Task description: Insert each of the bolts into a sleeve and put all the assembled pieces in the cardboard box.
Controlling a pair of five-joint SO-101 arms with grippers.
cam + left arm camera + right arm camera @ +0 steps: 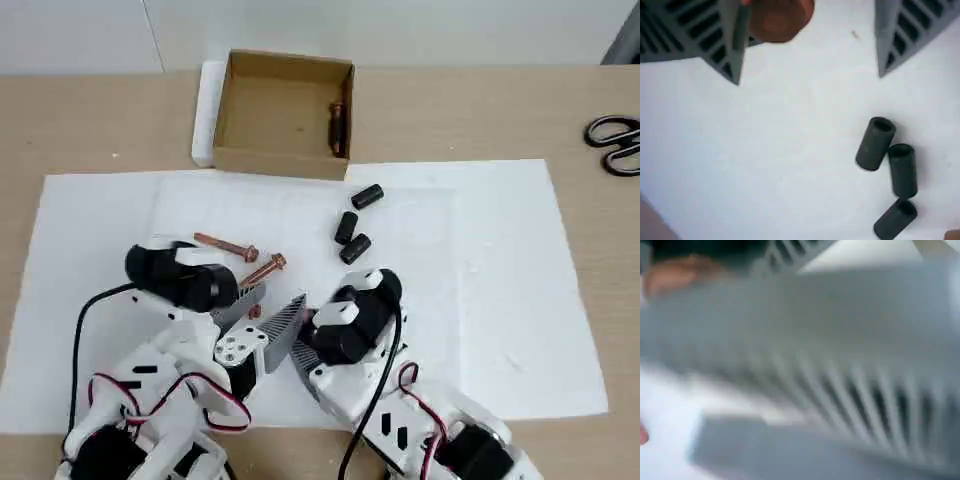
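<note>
Bolt (782,17) sits unclamped between the wide-open jaws of the left gripper (284,292), by one finger. Right gripper (300,352) close beside, state can't tell. Beyond: two bolts (225,245) on the paper (480,300), three sleeves (346,227), then cardboard box (285,160) on the bench (100,110) with one assembled piece (338,125) inside.

Bolts (226,245): copper-toned metal, slight sheen. Sleeves (346,227): matt black, smooth. Cardboard box (280,162): brown, matt. Sheet (500,300): white paper, smooth, matt. Table (90,120): pale wood-look top, smooth.
</note>
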